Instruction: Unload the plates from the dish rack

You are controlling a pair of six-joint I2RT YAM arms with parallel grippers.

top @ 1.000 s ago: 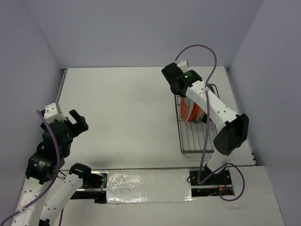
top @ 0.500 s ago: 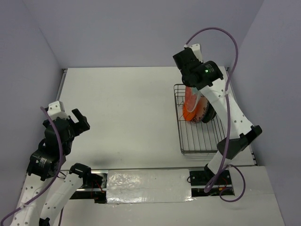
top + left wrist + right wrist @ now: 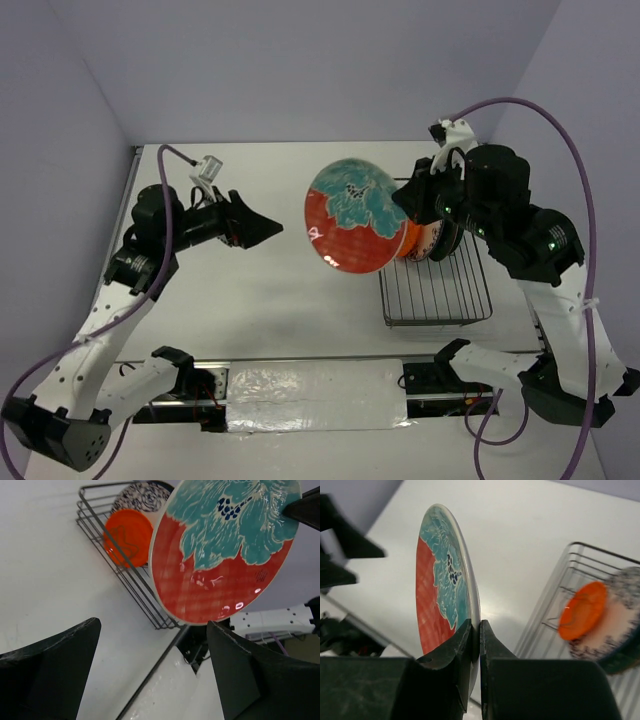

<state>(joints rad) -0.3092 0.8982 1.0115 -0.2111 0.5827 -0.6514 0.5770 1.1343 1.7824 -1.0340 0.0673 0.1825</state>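
My right gripper (image 3: 404,204) is shut on the rim of the large teal-and-red plate (image 3: 350,215), holding it on edge in the air just left of the dish rack (image 3: 436,300). In the right wrist view both fingers pinch the plate (image 3: 442,590) at its edge, with the gripper (image 3: 479,636) closed on it. My left gripper (image 3: 264,226) is open, empty and pointing at the plate from the left, a short gap away. The plate (image 3: 220,550) fills the space beyond its gripper (image 3: 152,626). A small orange plate (image 3: 129,537) and a patterned one (image 3: 142,492) stand in the rack (image 3: 131,585).
The rack sits at the table's right side near the right wall, its front half bare grid (image 3: 440,285). The orange plate (image 3: 582,610) leans against a white patterned plate (image 3: 617,622) there. A foil-covered strip (image 3: 310,385) runs along the near edge.
The right arm has lifted the teal-and-red plate out of the rack and swung it left over the table. The left arm has risen from the near left and reached toward it, still open.
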